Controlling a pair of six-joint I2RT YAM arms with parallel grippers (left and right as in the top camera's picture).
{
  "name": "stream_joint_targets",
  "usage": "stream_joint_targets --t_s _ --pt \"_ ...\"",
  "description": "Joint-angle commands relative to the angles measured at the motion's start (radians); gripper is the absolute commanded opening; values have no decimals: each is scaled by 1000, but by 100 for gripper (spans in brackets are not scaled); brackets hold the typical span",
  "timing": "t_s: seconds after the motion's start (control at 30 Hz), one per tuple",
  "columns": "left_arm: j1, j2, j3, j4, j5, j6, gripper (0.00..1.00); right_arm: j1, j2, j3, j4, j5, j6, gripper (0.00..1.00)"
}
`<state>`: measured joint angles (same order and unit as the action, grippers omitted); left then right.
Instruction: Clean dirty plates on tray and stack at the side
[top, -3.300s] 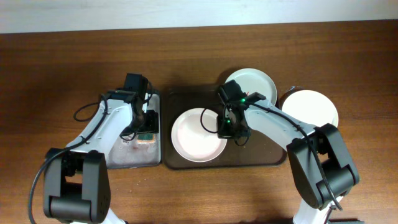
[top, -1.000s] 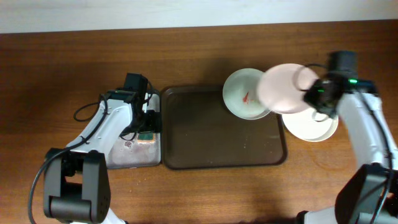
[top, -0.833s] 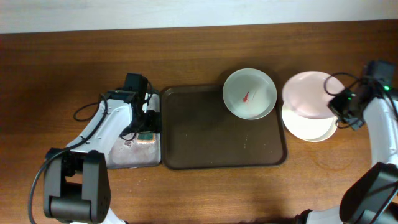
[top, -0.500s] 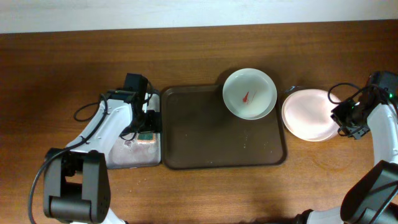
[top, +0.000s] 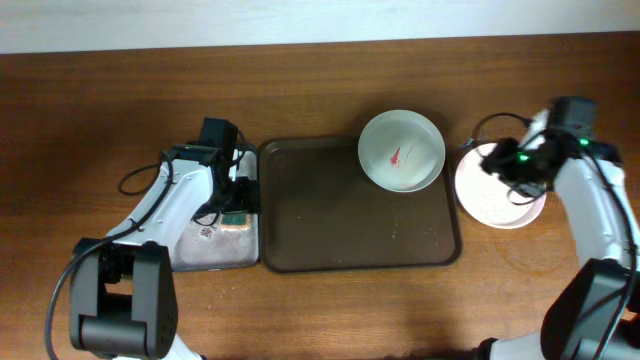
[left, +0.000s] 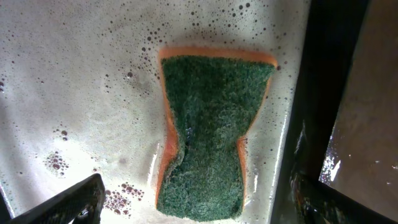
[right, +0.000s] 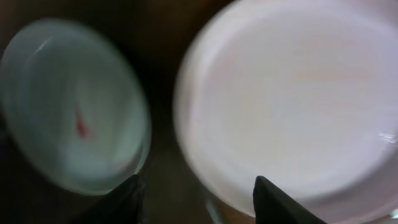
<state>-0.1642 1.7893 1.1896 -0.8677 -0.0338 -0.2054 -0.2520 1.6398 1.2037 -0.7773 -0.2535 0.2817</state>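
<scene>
One pale mint plate (top: 401, 150) with a red smear lies on the far right corner of the dark brown tray (top: 340, 220). Right of the tray, two white plates (top: 492, 203) lie stacked on the table. My right gripper (top: 503, 165) hovers over the stack's left part, open and holding nothing. The blurred right wrist view shows the smeared mint plate (right: 68, 106) on the left and the top white plate (right: 292, 93) on the right, with the right gripper (right: 199, 200) open above the gap between them. My left gripper (left: 193, 205) stands open over the sponge (left: 208, 137).
A grey metal tray (top: 205, 250) with soapy water lies left of the brown tray, with the green and orange sponge (top: 236, 218) in it. A black cable (top: 135, 180) loops beside the left arm. The table's back edge meets a white wall.
My right gripper carried a white plate from the brown tray to the right, set it on the other white plate, opened and drew back left over the stack. The left arm stayed still.
</scene>
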Motion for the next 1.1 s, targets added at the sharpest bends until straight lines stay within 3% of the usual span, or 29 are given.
stream_joint_targets --t_s 0.0,0.13,0.4,0.63,0.73,0.93,1.0,1.07 --pt "1 -17 16 2 -7 -3 94 89 43 -6 11 22 -39 57" --pt "1 -17 16 2 -7 -3 94 166 140 -6 59 39 -7 46" --pt "1 -17 16 2 -7 -3 94 216 260 -6 154 48 74 37" --pt "1 -17 16 2 -7 -3 94 285 297 -6 127 -26 75 4" --pt "1 -17 16 2 -7 -3 94 326 297 -6 91 -110 77 4" --pt "1 -17 16 2 -7 -3 94 457 297 -6 5 -143 290 4" --pt "1 -17 16 2 -7 -3 94 491 297 -5 -1 -197 300 5" --pt "1 -17 16 2 -7 -3 94 500 296 -5 2 -206 299 20"
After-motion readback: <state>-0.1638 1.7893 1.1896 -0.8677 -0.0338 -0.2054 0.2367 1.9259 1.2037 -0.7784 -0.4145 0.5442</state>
